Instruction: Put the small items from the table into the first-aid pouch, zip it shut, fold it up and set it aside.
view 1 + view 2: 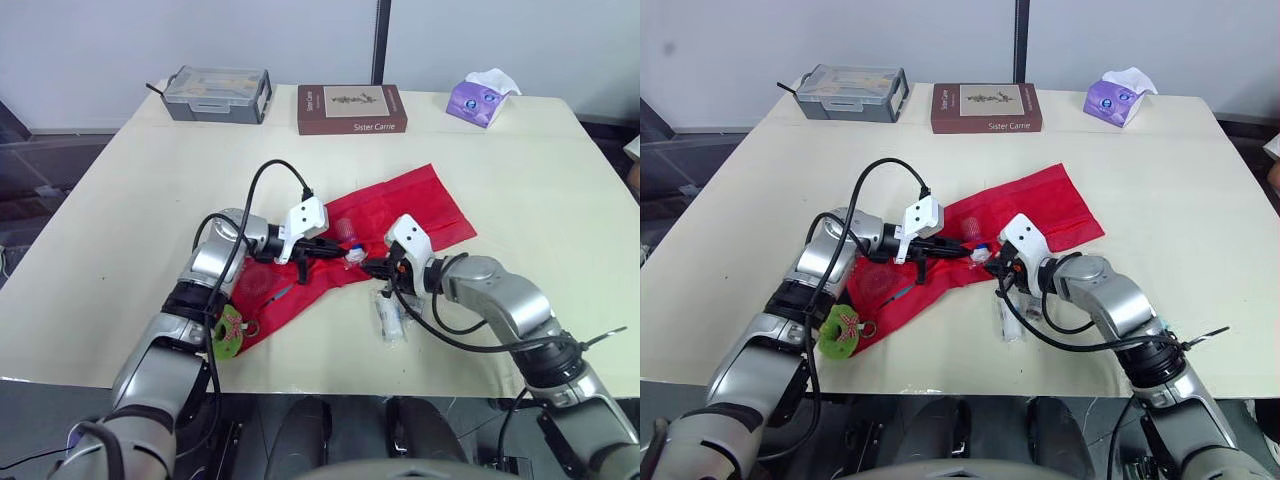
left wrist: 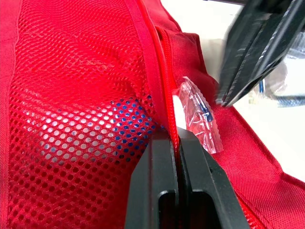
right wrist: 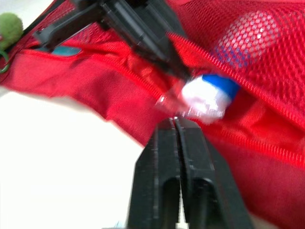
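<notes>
— What is seen of the surface and the room?

— A cream table (image 1: 110, 190) is set before a pale wall (image 1: 90, 40). Along its far edge are lined up a grey plastic case (image 1: 218, 94), a brown book (image 1: 351, 108) and a purple tissue pack (image 1: 482, 98).

— And the task's own things?

— A red pouch (image 1: 415, 205) is spread open at the table's middle, with a green charm (image 1: 227, 332) at its near corner. A clear packet (image 1: 388, 318) is left on the bare table just beside the pouch's near edge.

— How are the jaws placed?

— The left gripper (image 2: 174, 138) is pressed together on the pouch's zipper edge, beside the mesh pocket. A small white and blue wrapped item (image 3: 209, 98) is lodged at that opening. The right gripper (image 3: 175, 123) is closed tight, its tip brought against the item's clear wrapper. It cannot be told whether the wrapper is actually nipped, since the edge is blurred there.
</notes>
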